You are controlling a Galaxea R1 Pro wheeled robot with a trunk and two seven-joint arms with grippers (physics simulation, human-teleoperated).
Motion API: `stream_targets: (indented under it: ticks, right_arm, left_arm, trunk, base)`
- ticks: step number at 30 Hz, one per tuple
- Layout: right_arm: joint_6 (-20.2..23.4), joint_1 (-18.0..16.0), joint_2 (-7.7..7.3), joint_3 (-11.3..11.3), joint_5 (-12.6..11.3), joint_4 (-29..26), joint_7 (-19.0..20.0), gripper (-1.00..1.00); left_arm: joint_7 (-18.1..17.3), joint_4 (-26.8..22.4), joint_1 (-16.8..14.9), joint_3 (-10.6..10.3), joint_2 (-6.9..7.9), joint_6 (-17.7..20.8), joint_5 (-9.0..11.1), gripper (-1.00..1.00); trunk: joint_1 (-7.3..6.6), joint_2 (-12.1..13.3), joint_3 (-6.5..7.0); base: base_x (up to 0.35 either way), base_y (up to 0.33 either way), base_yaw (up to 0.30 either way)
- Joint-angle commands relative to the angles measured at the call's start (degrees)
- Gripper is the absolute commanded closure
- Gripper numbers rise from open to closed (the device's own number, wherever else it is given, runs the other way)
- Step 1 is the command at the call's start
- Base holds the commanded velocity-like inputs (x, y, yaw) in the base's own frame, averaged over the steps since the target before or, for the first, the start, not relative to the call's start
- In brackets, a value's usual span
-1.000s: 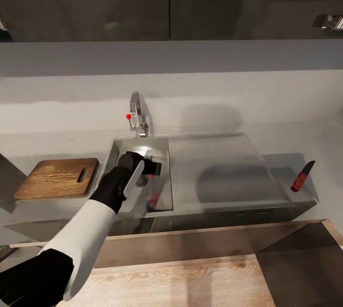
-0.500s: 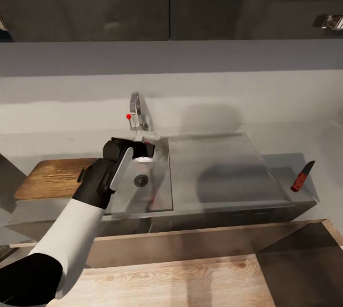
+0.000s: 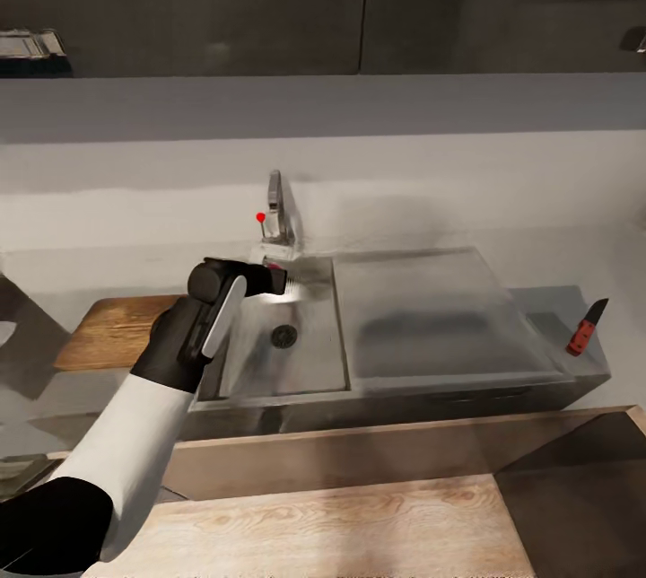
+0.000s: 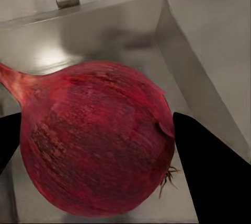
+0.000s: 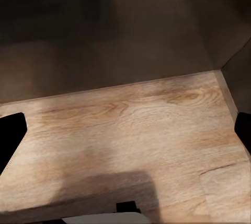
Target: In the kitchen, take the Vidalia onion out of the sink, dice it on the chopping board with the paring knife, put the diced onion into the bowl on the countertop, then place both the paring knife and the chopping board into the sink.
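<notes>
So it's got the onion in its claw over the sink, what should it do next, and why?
Probably carry the onion sideways to the board. The left claw grips it between both fingers above the sink, and the board lies just beside the basin, where dicing happens.

Brushed steel sink (image 3: 431, 309), grained wooden chopping board (image 3: 112, 327), papery, ribbed Vidalia onion (image 4: 97, 138).

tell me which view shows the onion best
The left wrist view: the Vidalia onion sits large between the left gripper fingers, skin and root plain, above the sink. In the head view only a red sliver peeks at the gripper tip. The right wrist view looks at wooden floor.
</notes>
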Motion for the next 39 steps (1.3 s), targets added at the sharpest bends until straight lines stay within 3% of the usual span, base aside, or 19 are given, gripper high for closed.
stream_targets:
  ticks: [1, 17, 28, 39]
  right_arm:
    - [-0.1, 0.0, 0.04, -0.2, 0.6, 0.0, -0.4, -1.00]
    - [-0.1, 0.0, 0.04, -0.2, 0.6, 0.0, -0.4, -1.00]
    - [0.0, 0.0, 0.04, -0.2, 0.6, 0.1, -0.4, -1.00]
    - [-0.1, 0.0, 0.04, -0.2, 0.6, 0.0, -0.4, -1.00]
  left_arm:
    - [0.3, 0.0, 0.0, 0.0, 0.03, 0.2, 0.3, 1.00]
    - [0.3, -1.8, 0.0, 0.1, 0.50, 0.2, 0.3, 1.00]
    - [0.3, -1.7, 0.0, 0.1, 0.51, 0.2, 0.3, 1.00]
    - [0.3, -0.9, 0.0, 0.1, 0.52, 0.2, 0.3, 1.00]
  trunk:
    - [0.02, -0.1, -0.10]
    - [0.02, -0.1, -0.10]
    - [0.02, -0.1, -0.10]
    - [0.02, -0.1, -0.10]
  base:
    - [-0.090, 0.275, 0.008]
    - [-0.088, 0.277, 0.193]
    - [-0.005, 0.257, 0.018]
    - [0.000, 0.034, 0.000]
